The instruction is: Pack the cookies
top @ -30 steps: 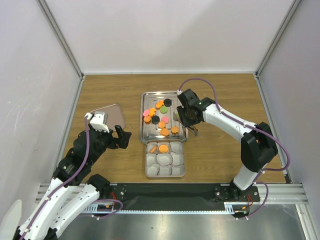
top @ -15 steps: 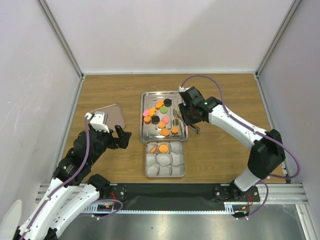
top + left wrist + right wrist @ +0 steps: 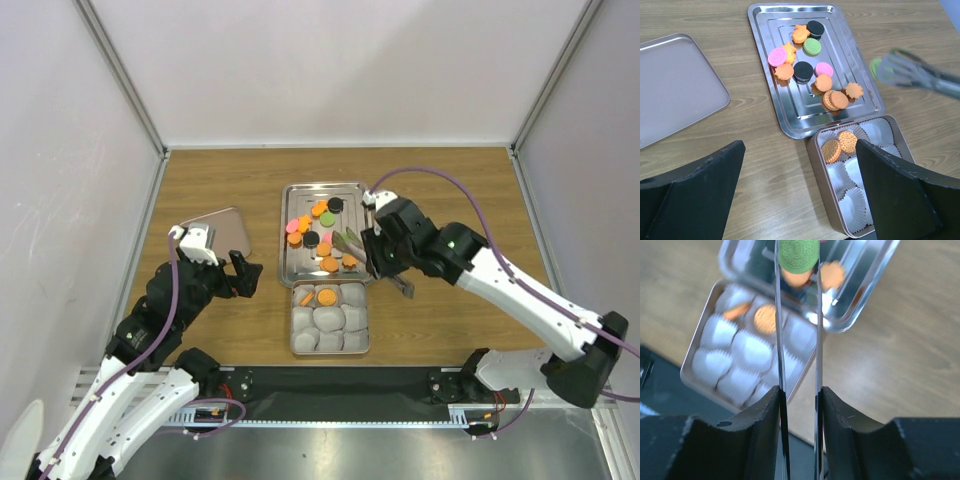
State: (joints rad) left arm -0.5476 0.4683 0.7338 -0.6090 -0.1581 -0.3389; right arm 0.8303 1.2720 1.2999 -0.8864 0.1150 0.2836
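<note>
Several cookies [image 3: 318,228], orange, black, green and pink, lie on the steel tray [image 3: 290,270]. Two orange cookies [image 3: 846,141] sit in paper cups at the far end of the tin box [image 3: 816,155]. My right gripper [image 3: 800,392] is shut on metal tongs [image 3: 778,340]. The tong tips pinch a green cookie [image 3: 798,255] above the tray's near right corner. That cookie [image 3: 877,69] shows blurred in the left wrist view. My left gripper [image 3: 797,150] hangs open over bare wood left of the box, holding nothing.
The box's lid [image 3: 230,232] lies upside down on the table, left of the tray and just beyond my left gripper [image 3: 245,275]. White walls with metal posts close in the table on three sides. The box [image 3: 330,318] stands just in front of the tray.
My right arm has lifted and shifted toward the near side, carrying the tongs from the tray's right edge toward its near corner. The left arm has not moved.
</note>
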